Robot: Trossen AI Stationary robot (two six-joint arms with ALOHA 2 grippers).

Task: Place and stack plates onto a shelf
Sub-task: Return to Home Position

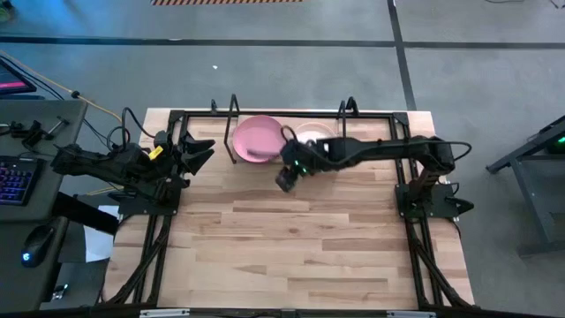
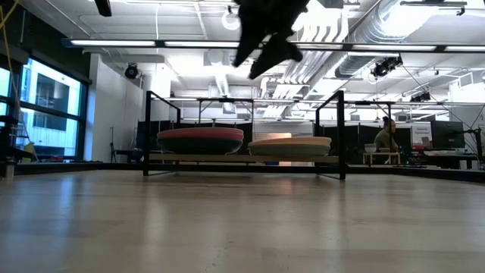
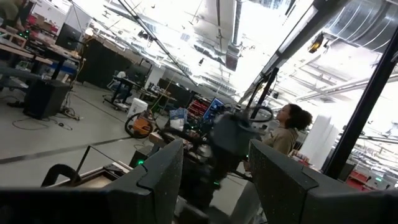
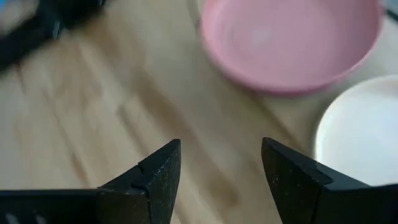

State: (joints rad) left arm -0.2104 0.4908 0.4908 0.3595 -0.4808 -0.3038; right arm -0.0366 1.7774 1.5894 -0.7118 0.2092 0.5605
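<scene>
The shelf [image 2: 227,158] stands at the table's far edge, with black rod uprights [image 1: 235,110]. It holds two plate stacks. The left stack is topped by the light pink plate [image 1: 256,140] [image 4: 289,40], with darker plates under it [image 2: 201,141]. The right stack is topped by the cream plate [image 1: 313,134] [image 4: 360,134], with a greenish plate beneath [image 2: 290,149]. My right gripper [image 1: 287,179] [image 2: 265,53] [image 4: 221,149] hovers open and empty, high over the table just in front of the pink plate. My left gripper [image 1: 201,150] [image 3: 214,180] waits open, left of the shelf.
Bare wooden tabletop [image 1: 291,238] stretches from the shelf to the near edge. The arm bases stand at the left [image 1: 141,199] and right [image 1: 424,194] edges. A keyboard desk [image 1: 26,168] sits left of the table. A person [image 3: 289,127] is in the room beyond.
</scene>
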